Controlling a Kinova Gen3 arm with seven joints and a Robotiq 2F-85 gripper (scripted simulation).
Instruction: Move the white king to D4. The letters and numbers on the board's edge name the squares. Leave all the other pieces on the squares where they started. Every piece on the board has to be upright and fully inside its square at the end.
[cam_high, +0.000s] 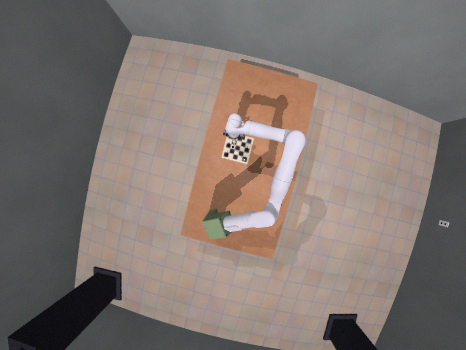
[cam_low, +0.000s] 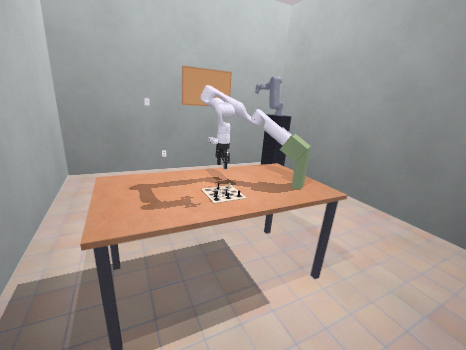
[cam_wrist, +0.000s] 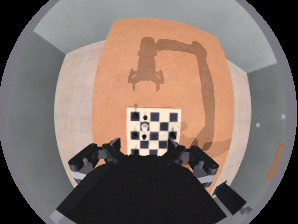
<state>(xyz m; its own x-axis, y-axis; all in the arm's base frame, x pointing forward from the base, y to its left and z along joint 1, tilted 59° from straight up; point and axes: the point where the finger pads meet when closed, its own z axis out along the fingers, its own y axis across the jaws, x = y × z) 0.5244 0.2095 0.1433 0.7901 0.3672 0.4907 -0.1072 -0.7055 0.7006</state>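
Note:
A small chessboard (cam_low: 223, 193) lies on the orange table; it also shows in the top view (cam_high: 237, 149) and in the wrist view (cam_wrist: 154, 132). Several black and white pieces stand on it. A white piece (cam_wrist: 144, 124) stands near the board's left side in the wrist view; I cannot tell whether it is the white king. My gripper (cam_low: 223, 159) hangs open and empty well above the board's far edge. Its two fingers frame the bottom of the wrist view (cam_wrist: 147, 152). The square labels are too small to read.
The arm's green base block (cam_low: 297, 159) stands at the table's right end. The arm (cam_high: 280, 165) reaches over the table beside the board. A second grey arm on a black pedestal (cam_low: 274, 95) stands behind the table.

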